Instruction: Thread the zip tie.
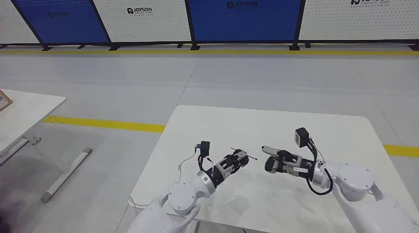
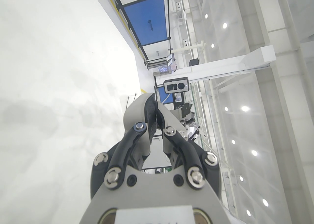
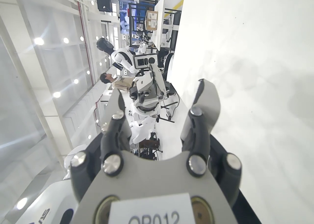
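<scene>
A thin black zip tie (image 1: 253, 156) sticks out of my left gripper (image 1: 241, 158), which is shut on it just above the white table (image 1: 275, 122). In the left wrist view the gripper (image 2: 156, 102) has its dark pads pressed together, and a thin black piece (image 2: 128, 100) shows beside the tips. My right gripper (image 1: 267, 158) faces the left one a short gap away, level with the tie's free end. It is open, and in the right wrist view the gripper (image 3: 162, 97) holds nothing between its spread fingers (image 3: 206, 95).
Both grippers hover over the near middle of the table, with bare top all around them. Its left edge (image 1: 154, 161) drops to the floor. A second white table (image 1: 26, 108) stands far left and a grey bar (image 1: 65, 174) lies on the floor.
</scene>
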Controlling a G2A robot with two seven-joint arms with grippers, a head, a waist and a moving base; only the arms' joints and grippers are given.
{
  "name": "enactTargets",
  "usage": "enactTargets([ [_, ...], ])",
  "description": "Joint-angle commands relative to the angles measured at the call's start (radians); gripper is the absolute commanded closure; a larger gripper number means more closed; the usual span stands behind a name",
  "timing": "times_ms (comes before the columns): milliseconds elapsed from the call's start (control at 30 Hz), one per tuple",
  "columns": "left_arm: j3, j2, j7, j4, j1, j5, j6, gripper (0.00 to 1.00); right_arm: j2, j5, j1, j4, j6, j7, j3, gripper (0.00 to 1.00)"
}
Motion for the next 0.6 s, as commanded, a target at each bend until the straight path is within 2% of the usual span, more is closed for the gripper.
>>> enactTargets([
  [0,0.001,-0.002,0.031,-0.008,0.006,0.007,0.005,1.0,0.008,0.011,-0.03,-0.009,-0.021,0.001,0.034,0.0],
  [100,0.004,-0.004,0.032,-0.013,0.005,-0.003,0.011,1.0,0.018,0.041,-0.073,-0.024,-0.057,0.028,0.08,0.0],
  [567,0.0,-0.004,0.039,-0.012,0.006,-0.007,0.009,1.0,0.018,0.041,-0.073,-0.024,-0.057,0.028,0.08,0.0],
])
